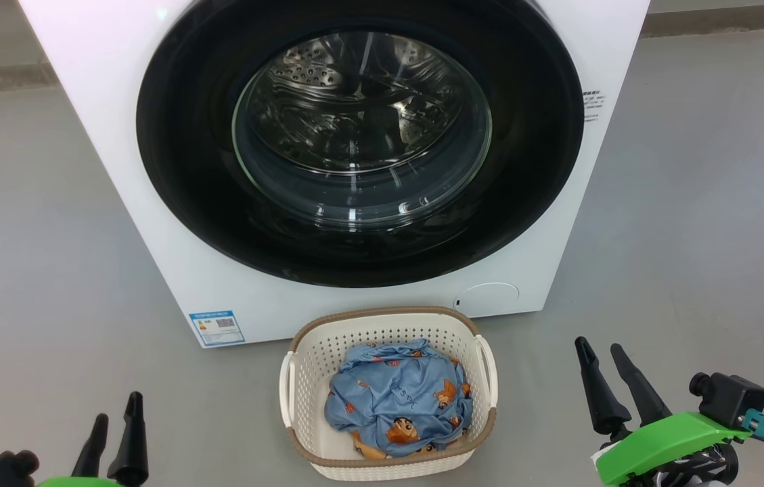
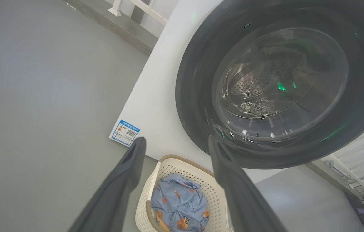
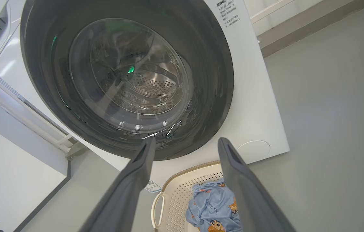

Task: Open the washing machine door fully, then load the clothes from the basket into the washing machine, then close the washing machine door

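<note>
Grey floor (image 1: 50,270) spreads around the washing machine (image 1: 151,270), whose washing machine door (image 1: 185,169) sits shut, black rim flush with the white front and the steel drum (image 1: 354,88) showing through the glass. We see the basket (image 1: 382,321) on the floor just in front of the machine, below the door, with the clothes (image 1: 398,399) bundled inside it. Our left gripper (image 1: 118,408) hovers at the near left and our right gripper (image 1: 599,345) just right of the basket, each claw spread apart and holding nothing, both well short of the door. We judge that the first step, opening the door, is not yet begun. The next move calls for one claw to reach the rim and find an edge to pull; we cannot tell where a handle lies, and the basket may crowd the door's swing
</note>
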